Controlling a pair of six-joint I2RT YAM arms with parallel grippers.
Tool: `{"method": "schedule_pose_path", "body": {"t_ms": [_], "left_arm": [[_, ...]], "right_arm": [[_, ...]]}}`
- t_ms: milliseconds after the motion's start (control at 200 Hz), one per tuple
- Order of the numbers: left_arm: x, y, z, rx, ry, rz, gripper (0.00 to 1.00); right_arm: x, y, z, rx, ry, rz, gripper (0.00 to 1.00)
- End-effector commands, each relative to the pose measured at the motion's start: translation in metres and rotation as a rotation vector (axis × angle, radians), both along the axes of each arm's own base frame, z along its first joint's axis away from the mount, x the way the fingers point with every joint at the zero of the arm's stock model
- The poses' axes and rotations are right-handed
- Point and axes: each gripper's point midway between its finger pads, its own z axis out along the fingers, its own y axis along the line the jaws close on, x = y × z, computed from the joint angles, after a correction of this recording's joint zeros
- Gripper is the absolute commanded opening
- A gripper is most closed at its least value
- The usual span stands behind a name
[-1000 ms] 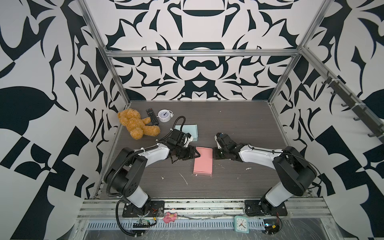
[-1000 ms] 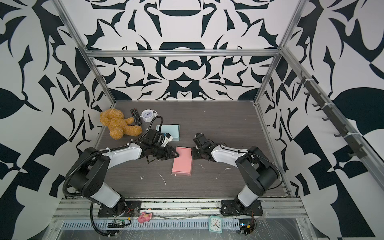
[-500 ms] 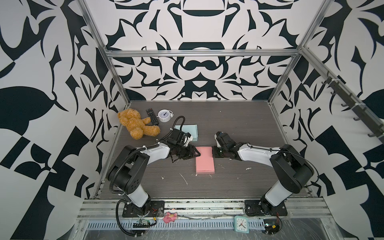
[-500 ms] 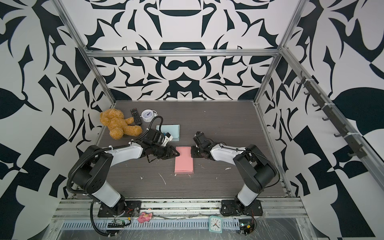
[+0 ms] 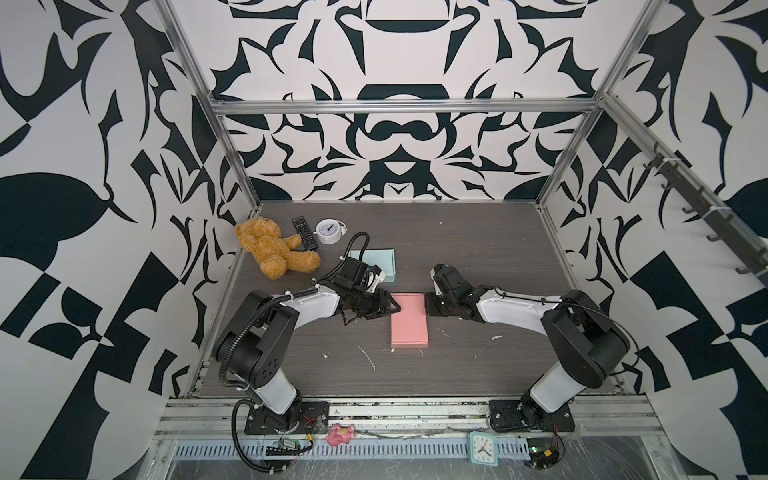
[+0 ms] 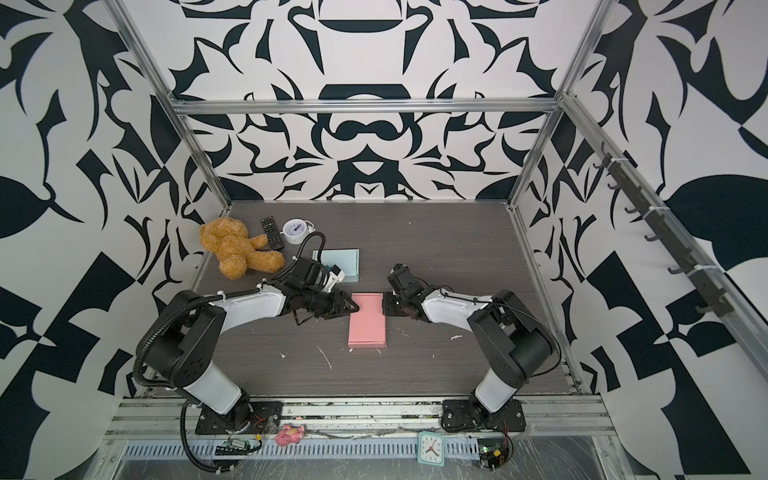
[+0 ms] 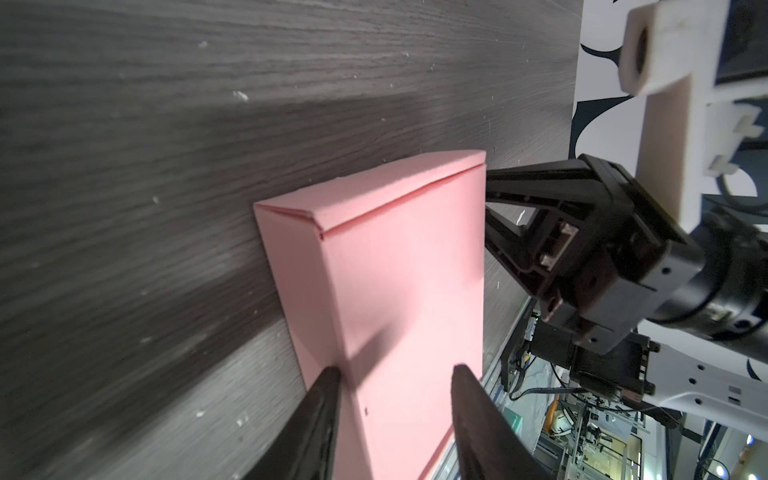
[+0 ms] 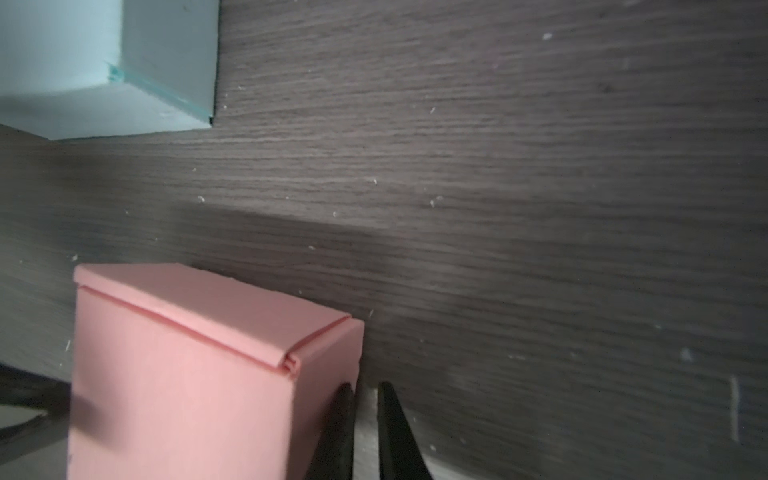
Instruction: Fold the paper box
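The pink paper box (image 5: 409, 320) (image 6: 366, 320) lies flat and closed on the dark table, mid-front in both top views. My left gripper (image 5: 392, 307) (image 6: 353, 307) is at its far left corner. In the left wrist view this gripper (image 7: 395, 370) stands open, one finger at the box's side edge and the other over the box's (image 7: 395, 270) top face. My right gripper (image 5: 428, 305) (image 6: 384, 305) is at the far right corner. In the right wrist view its jaws (image 8: 365, 386) show only a narrow gap with nothing in it, one finger against the box's (image 8: 178, 374) side wall.
A pale blue box (image 5: 382, 262) (image 8: 104, 62) lies just behind my left wrist. At the back left are a teddy bear (image 5: 274, 249), a remote (image 5: 304, 233) and a white clock (image 5: 328, 231). Small paper scraps (image 5: 368, 357) dot the table in front.
The pink box has turned a little and now lies square to the table. My right gripper's jaws have parted slightly. Both grippers stay at the box's far corners.
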Motion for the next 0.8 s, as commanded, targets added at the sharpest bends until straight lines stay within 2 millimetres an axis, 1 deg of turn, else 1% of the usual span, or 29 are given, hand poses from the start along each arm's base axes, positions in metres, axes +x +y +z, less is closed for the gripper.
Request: {"method": "schedule_pose_path", "body": {"t_ms": [0,125,240,400,585,705,795], "left_arm": [[-0.004,0.007,0.008,-0.014,-0.017,0.010,0.50],[-0.012,0.018,0.006,0.032,-0.014,0.024,0.55],[-0.021,0.025,0.007,0.044,-0.011,0.035,0.57],[-0.038,0.028,0.009,0.035,0.005,0.035,0.57],[-0.053,0.029,0.010,0.038,0.006,0.027,0.58],[-0.059,0.025,0.011,0.040,0.006,0.013,0.58],[-0.064,0.021,0.009,0.052,0.005,0.002,0.59]], "right_arm": [[-0.008,-0.006,0.010,-0.015,-0.026,0.016,0.17],[-0.018,-0.018,0.005,-0.040,-0.016,0.004,0.17],[-0.027,-0.025,0.004,-0.038,-0.007,-0.004,0.17],[-0.043,-0.028,0.007,-0.048,0.000,0.013,0.17],[-0.067,-0.035,0.003,-0.075,0.016,0.026,0.17],[-0.082,-0.028,0.003,-0.086,0.018,0.050,0.17],[-0.089,-0.023,0.002,-0.090,0.018,0.057,0.17]]}}
